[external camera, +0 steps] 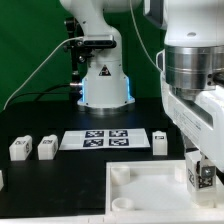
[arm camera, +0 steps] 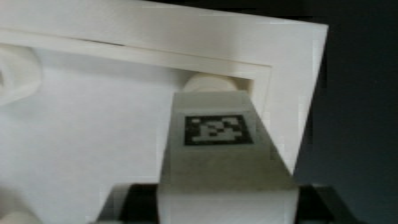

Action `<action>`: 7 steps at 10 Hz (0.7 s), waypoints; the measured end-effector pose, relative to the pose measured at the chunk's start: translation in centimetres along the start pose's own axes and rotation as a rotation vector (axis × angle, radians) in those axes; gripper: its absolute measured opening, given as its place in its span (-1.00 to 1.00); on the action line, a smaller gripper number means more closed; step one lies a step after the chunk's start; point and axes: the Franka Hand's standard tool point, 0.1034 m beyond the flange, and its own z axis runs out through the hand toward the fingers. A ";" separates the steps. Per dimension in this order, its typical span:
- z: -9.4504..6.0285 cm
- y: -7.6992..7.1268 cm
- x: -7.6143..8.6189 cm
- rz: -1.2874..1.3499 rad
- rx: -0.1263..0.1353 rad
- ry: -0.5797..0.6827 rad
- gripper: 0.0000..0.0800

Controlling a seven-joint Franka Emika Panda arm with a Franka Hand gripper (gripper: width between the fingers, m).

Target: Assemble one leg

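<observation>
My gripper (external camera: 200, 182) is shut on a leg (external camera: 200, 174), a small white post with a black-and-white tag, at the exterior view's right. It holds the leg over the far right part of the large white square panel (external camera: 150, 200). In the wrist view the leg (arm camera: 217, 140) runs out from between the dark fingers (arm camera: 135, 206) of the gripper (arm camera: 222, 208). Its far end sits at the panel's raised corner rim (arm camera: 267, 62). I cannot tell whether the end touches the panel.
The marker board (external camera: 108, 138) lies in front of the robot base (external camera: 104, 85). Two loose legs (external camera: 20, 148) (external camera: 47, 148) lie at the left and one (external camera: 160, 140) right of the board. A corner socket (external camera: 122, 176) shows on the panel.
</observation>
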 end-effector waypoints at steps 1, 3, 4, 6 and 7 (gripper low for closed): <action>0.1 0.0 0.0 0.000 -0.001 0.000 -0.09; 0.1 0.0 -0.3 -0.085 -0.002 0.002 0.37; 0.1 0.1 -1.0 -0.172 -0.003 0.002 0.55; -0.6 0.0 -1.3 -0.489 0.019 0.009 0.61; -0.9 0.0 -1.3 -0.561 0.034 0.014 0.62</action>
